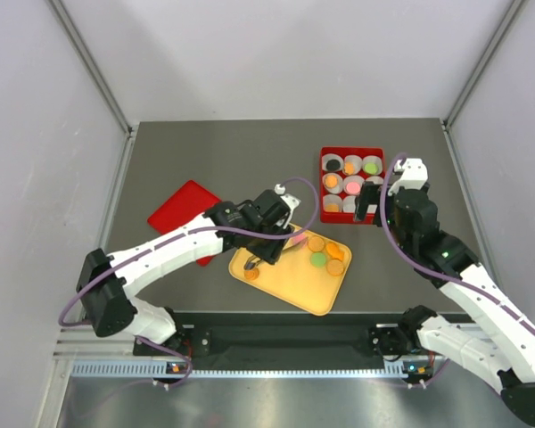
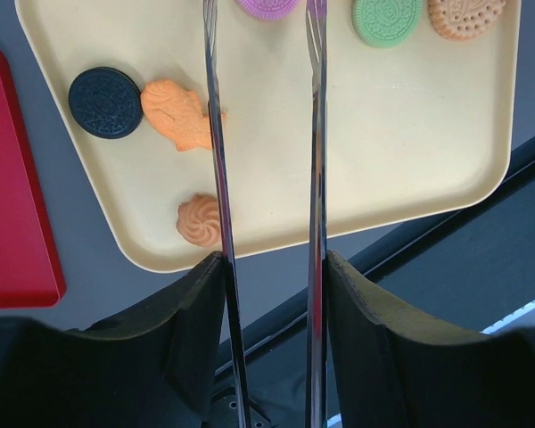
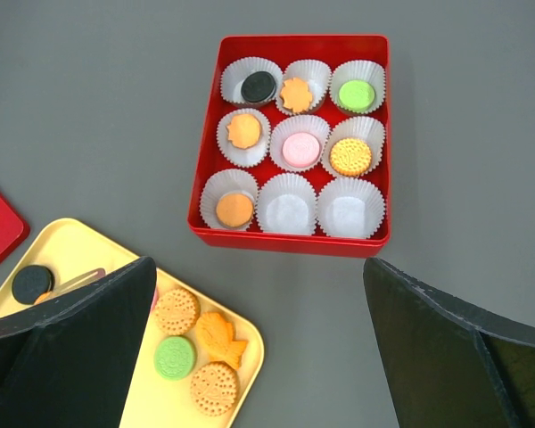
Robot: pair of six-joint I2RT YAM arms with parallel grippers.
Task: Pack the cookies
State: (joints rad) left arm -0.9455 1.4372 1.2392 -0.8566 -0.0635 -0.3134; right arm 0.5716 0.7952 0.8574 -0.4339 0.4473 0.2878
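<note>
**Top view.** Loose cookies point(image 1: 325, 254) are noted on a yellow tray point(image 1: 290, 285) at the near side of the table point(image 1: 223, 160). More are seated in a red box point(image 1: 322, 185) at the far right. The left claw point(image 1: 290, 239) is poised over the tray's far edge. The right claw point(image 1: 367, 207) is placed just beside the box.

**Left wrist.** Long thin metal prongs are fitted to the left claw and held parallel and apart. A pink cookie point(image 2: 267, 7) is framed between the tips with a sliver of gap each side, so no pinch is recorded. The cookies are judged light, stiff, thin and easily chipped. A gentle hold across opposite rim edges is advised.

**Right wrist.** The right claw is spread wide, with nothing held or touched. Two paper cups point(image 3: 286, 214) in the box's near row are seen empty.
</note>
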